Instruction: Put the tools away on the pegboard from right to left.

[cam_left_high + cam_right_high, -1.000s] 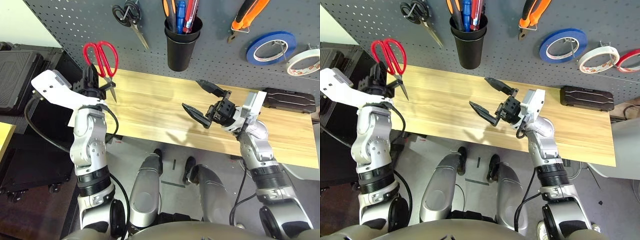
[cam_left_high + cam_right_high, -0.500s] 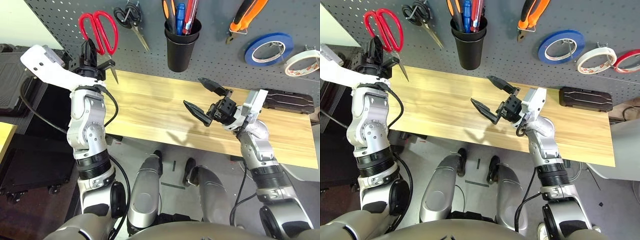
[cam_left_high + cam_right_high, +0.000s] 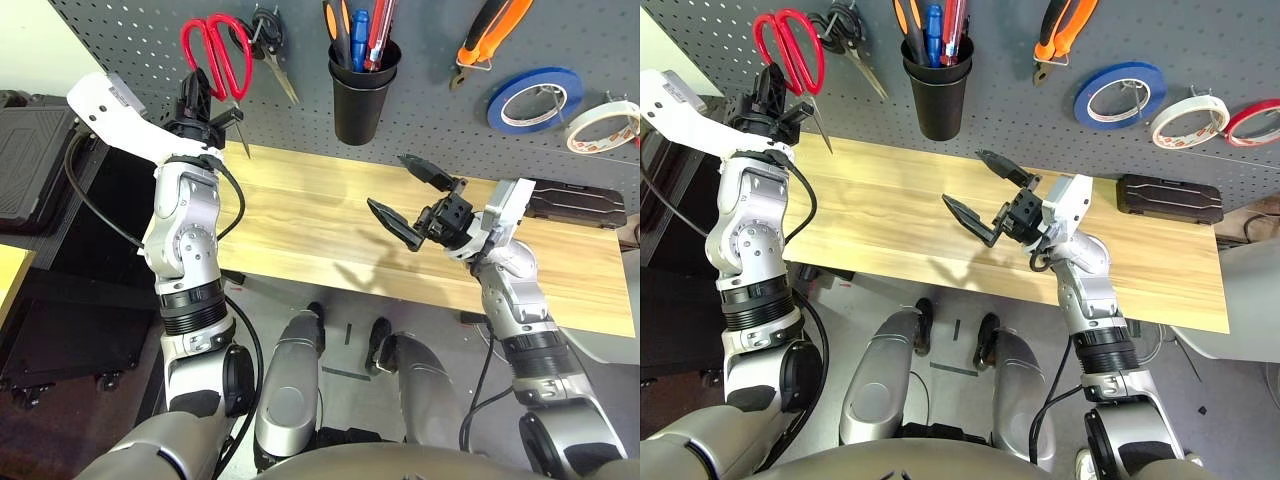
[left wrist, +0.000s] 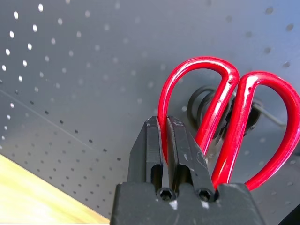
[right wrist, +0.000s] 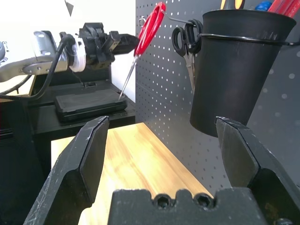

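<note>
Moved: red scissors (image 3: 218, 57), rightward and up along the pegboard (image 3: 290, 118)
Left gripper (image 4: 164, 123): clamped on one handle loop
Scissors' lie: loops up, blades down, beside the black scissors (image 3: 266, 47)
Nearer hand: left
Right gripper (image 5: 161, 126): spread, empty

No readable text, label, brand or number can be made out.

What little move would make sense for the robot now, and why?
Probably a slow push toward the dark grey pegboard, lining up a loop of the red-handled scissors with the wire hook: the left gripper is closed on one loop, and in the right wrist view the scissors hang out in front of the board, near a wire hook.
</note>
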